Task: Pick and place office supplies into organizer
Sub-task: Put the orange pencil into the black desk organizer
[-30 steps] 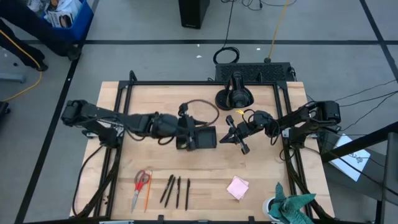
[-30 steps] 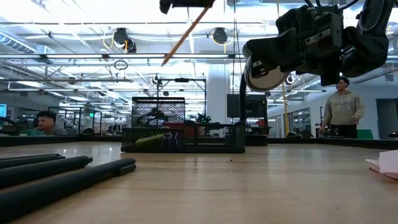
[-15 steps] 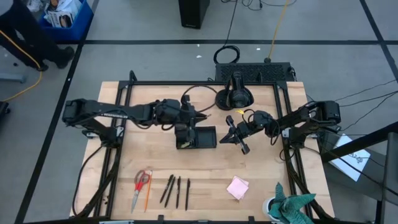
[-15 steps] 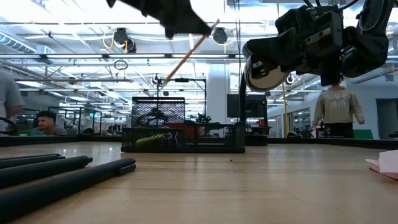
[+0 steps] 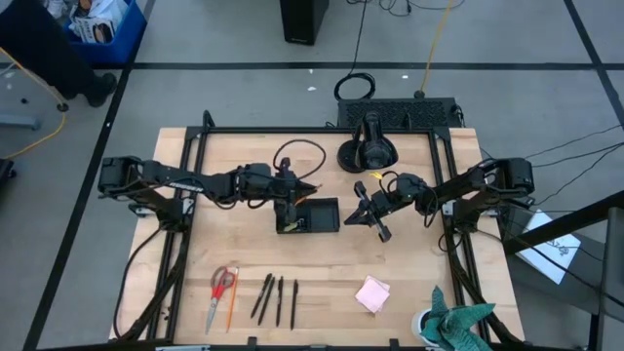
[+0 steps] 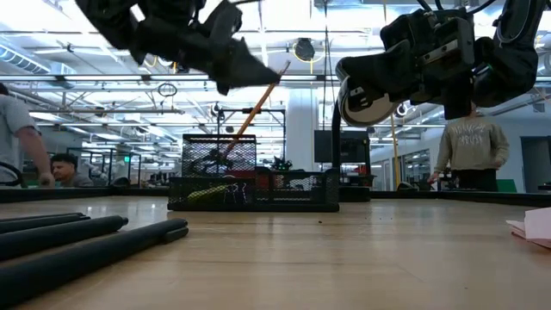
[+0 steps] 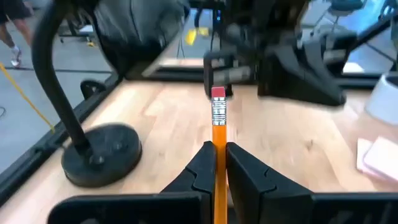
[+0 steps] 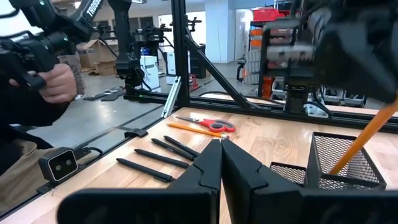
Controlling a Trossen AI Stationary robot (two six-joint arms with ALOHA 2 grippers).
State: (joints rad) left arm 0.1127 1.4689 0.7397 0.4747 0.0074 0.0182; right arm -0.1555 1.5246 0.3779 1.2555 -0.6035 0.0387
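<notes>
- The left gripper is hovering over the organizer, a black mesh tray lying near the table's centre, with its jaws pinching an orange pencil.
- In the left wrist view the two dark fingers are pressing on either side of the pencil's shaft, with the pink eraser end sticking out past them.
- In the low view the pencil is slanting down from the gripper toward the tray, its lower end lying behind the taller mesh section; whether it is touching the bottom cannot be told.
- A small yellow-green piece is lying inside the tray.
- The right gripper is waiting just beside the organizer at its 3 o'clock, jaws pressed together and holding nothing.
- From the organizer, toward 7 o'clock, the red-handled scissors are lying near the table's front edge with another orange pencil just beside them.
- The black pens are lying in a row at about 6 o'clock from the organizer.
- The pink sticky-note pad is sitting toward 5 o'clock, well apart from the tray.
- A person is standing in the room beyond the table.
</notes>
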